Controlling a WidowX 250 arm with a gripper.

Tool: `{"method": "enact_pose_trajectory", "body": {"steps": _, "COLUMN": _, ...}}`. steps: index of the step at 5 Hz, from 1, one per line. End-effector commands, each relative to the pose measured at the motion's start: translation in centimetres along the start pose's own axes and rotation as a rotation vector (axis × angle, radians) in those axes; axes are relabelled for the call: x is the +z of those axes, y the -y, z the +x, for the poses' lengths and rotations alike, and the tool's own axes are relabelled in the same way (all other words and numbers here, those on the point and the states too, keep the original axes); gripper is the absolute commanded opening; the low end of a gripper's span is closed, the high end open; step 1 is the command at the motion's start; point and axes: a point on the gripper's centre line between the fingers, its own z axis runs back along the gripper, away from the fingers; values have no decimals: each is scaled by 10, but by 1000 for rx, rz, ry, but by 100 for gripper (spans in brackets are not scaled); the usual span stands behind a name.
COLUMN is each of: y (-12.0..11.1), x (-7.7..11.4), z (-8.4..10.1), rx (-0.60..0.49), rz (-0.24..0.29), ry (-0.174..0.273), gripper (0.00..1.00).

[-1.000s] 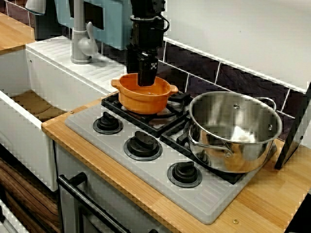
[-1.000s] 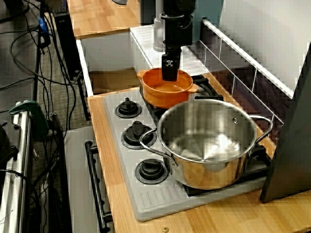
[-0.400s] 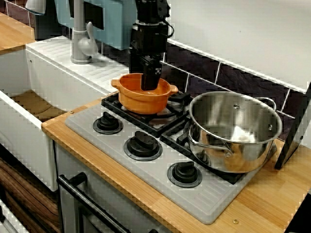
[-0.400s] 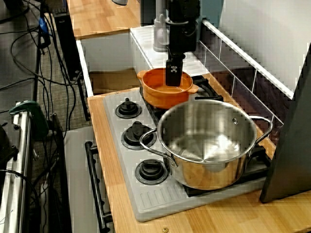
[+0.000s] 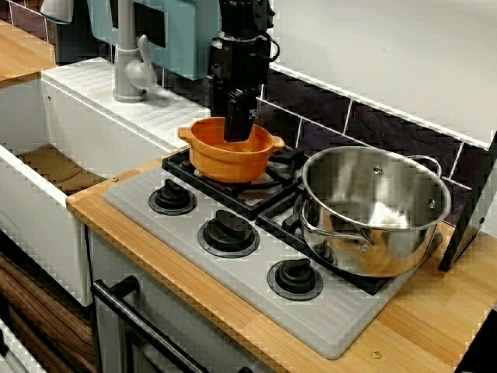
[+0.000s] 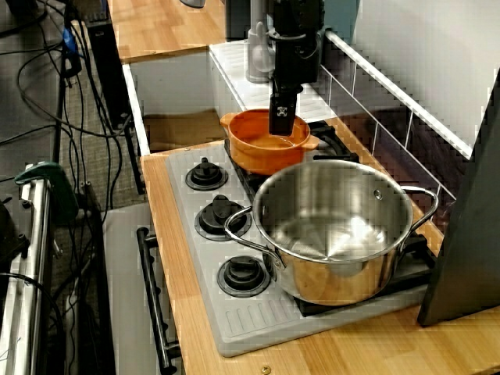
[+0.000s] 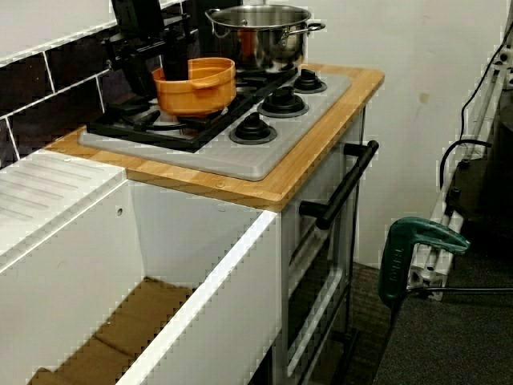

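Note:
An orange pot [image 5: 229,159] with two small side handles sits on the stove's back left burner. In the front view, my black gripper [image 5: 239,128] comes straight down from above, and one finger [image 5: 237,124] dips inside the pot near its wall-side rim. In the view from the sink side, the gripper [image 7: 155,74] looks spread: one finger [image 7: 174,60] is inside the pot [image 7: 196,84] and a dark part stands outside the rim towards the tiles. The long side view has the finger [image 6: 282,117] over the pot's [image 6: 262,152] hollow. Nothing is held.
A large steel pot [image 5: 373,206] stands on the right burner, close to the orange one. Three black knobs [image 5: 227,231] line the grey stove's [image 5: 326,326] front. A white sink [image 5: 46,167] with a grey tap [image 5: 128,62] lies left. Dark tiles [image 5: 373,124] back the stove.
The gripper has shifted a little towards the tiled wall and sunk slightly deeper into the orange pot, turning a bit about its axis. Both pots stayed put.

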Motion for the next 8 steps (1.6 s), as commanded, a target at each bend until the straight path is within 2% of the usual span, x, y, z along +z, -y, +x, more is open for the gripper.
{"method": "enact_pose_trajectory", "body": {"steps": 1, "y": 10, "x": 16, "z": 3, "rx": -17, "rz": 13, "ry": 43, "gripper": 0}}
{"method": "enact_pose_trajectory", "body": {"steps": 3, "y": 9, "x": 22, "z": -4, "rx": -31, "rz": 1, "ry": 59, "gripper": 0}}
{"method": "enact_pose_trajectory", "body": {"steps": 5, "y": 8, "x": 42, "z": -29, "rx": -157, "rz": -22, "ry": 113, "gripper": 0}}
{"method": "enact_pose_trajectory", "body": {"steps": 6, "y": 8, "x": 45, "z": -35, "rx": -183, "rz": -33, "ry": 137, "gripper": 0}}
{"method": "enact_pose_trajectory", "body": {"steps": 7, "y": 9, "x": 46, "z": -36, "rx": -218, "rz": -53, "ry": 145, "gripper": 0}}
{"method": "enact_pose_trajectory", "body": {"steps": 8, "y": 11, "x": 46, "z": -36, "rx": -222, "rz": -48, "ry": 156, "gripper": 0}}
